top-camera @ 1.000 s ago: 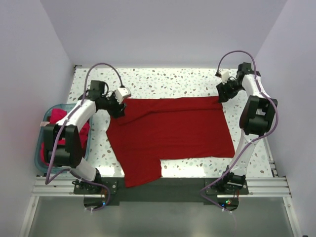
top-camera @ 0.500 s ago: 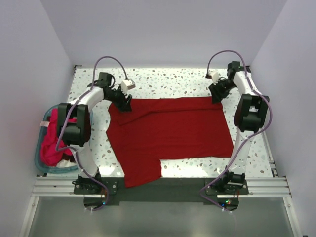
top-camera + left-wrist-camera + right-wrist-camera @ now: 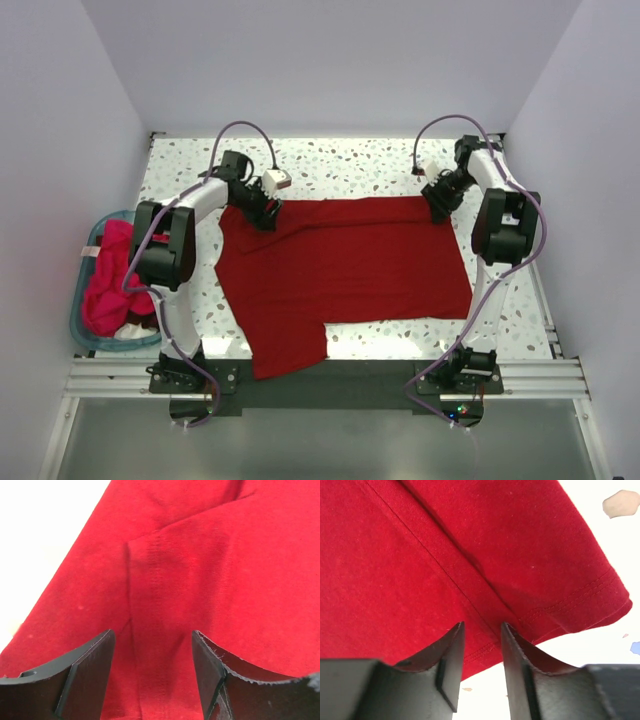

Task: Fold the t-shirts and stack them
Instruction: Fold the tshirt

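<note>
A deep crimson t-shirt (image 3: 345, 265) lies spread flat on the speckled table (image 3: 340, 165), with one part reaching the near edge. My left gripper (image 3: 262, 212) is open over the shirt's far left corner; its wrist view shows red cloth (image 3: 200, 570) between the spread fingers (image 3: 90, 672). My right gripper (image 3: 441, 203) is open over the far right corner; its wrist view shows the shirt's hemmed edge (image 3: 470, 570) between the fingers (image 3: 451, 660). Brighter pinkish-red shirts (image 3: 108, 280) lie bunched in a teal basket (image 3: 92, 243) at the left.
The teal basket stands on the table's left edge. White walls close in the table at the back and both sides. Bare speckled table shows behind the shirt and at the near right (image 3: 420, 335).
Both grippers have moved inward along the shirt's far edge, the left one rightward and the right one slightly left and down. The left arm has swung off the basket, uncovering the pinkish-red shirts.
</note>
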{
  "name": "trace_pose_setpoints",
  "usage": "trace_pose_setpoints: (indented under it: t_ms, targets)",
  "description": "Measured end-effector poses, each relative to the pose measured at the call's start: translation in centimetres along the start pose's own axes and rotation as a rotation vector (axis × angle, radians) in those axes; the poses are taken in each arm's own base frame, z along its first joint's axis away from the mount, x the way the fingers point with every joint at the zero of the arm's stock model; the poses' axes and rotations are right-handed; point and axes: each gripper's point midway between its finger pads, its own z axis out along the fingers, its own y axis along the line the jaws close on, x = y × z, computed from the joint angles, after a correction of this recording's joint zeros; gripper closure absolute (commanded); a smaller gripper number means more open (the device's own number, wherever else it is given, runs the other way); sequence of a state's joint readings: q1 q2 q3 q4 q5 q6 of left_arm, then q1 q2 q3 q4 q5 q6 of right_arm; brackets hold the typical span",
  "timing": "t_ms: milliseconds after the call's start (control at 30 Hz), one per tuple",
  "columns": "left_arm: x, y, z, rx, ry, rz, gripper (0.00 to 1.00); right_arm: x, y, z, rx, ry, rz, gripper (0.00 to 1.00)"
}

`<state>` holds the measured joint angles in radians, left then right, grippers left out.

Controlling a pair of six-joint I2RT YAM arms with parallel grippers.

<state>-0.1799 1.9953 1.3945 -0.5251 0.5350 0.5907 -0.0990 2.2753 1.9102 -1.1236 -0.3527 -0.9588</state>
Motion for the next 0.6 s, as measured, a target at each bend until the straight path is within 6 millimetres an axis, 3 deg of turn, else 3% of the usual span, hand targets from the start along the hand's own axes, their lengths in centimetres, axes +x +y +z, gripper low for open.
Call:
trace_pose_setpoints:
  t_ms: [400,600]
  targets:
    - [0.9,1.0,1.0,-0.028,0.029,-0.004,0.42,0.3,0.0,0.1,-0.004,0.012,-0.019,0.66]
    - [0.9,1.1,1.0,-0.027,0.03,0.002,0.62,0.3,0.1,0.1,-0.007,0.014,-0.018,0.66]
